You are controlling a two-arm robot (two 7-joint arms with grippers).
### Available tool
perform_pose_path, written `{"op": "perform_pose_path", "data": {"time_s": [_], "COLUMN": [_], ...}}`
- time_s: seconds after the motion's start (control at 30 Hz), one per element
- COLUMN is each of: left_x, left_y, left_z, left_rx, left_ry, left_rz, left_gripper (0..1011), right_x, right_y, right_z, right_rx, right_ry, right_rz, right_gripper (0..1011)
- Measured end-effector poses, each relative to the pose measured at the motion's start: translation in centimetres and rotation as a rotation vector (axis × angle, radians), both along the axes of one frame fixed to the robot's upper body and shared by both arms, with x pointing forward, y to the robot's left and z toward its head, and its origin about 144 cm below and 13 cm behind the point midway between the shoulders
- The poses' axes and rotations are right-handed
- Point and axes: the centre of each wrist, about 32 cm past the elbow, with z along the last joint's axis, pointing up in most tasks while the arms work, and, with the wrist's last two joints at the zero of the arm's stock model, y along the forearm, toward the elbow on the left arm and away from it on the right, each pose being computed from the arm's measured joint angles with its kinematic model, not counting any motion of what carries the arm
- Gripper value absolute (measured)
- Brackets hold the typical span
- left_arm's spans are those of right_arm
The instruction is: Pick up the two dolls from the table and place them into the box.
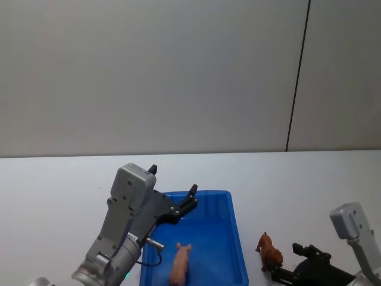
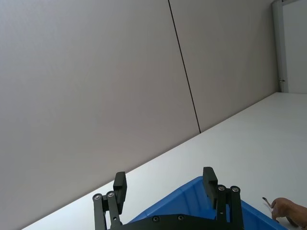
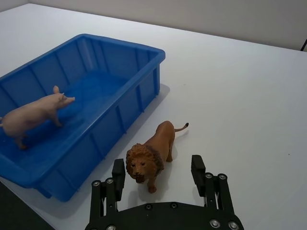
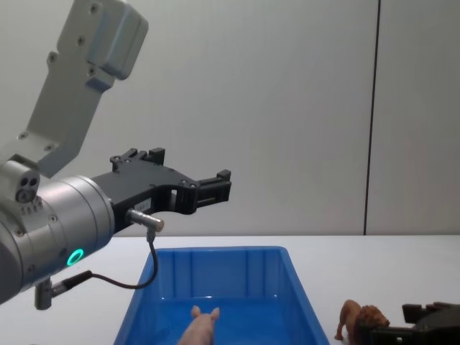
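Pig inside box, lion just outside

The left arm is reaching in from the near left corner of the tabletop, its grey wrist angling upward. It is holding the left tool well above the surface, pointing toward the far edge with both black fingers spread wide. The right arm is coming in at the near right corner, carrying the right tool low over the surface. Its fingers are standing apart and aiming inward toward the middle.
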Motion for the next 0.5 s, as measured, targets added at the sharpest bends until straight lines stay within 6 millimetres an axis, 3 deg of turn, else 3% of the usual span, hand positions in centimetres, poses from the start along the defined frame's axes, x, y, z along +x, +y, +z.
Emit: {"op": "perform_pose_path", "data": {"time_s": [0.2, 0.5], "left_x": [0.0, 0.0], "left_y": [0.0, 0.0], "left_z": [0.0, 0.0], "left_rx": [0.0, 0.0], "left_ry": [0.0, 0.0], "left_rz": [0.0, 0.0], "left_gripper": [1001, 1001], "right_x": [0.27, 0.59], "right_y": [0.22, 0.56], "right_z": [-0.36, -0.43], "right_rx": [0.007, 0.025], "right_ry": [-0.009, -0.04], "right_rz": [-0.008, -0.016], "right_gripper": [729, 424]}}
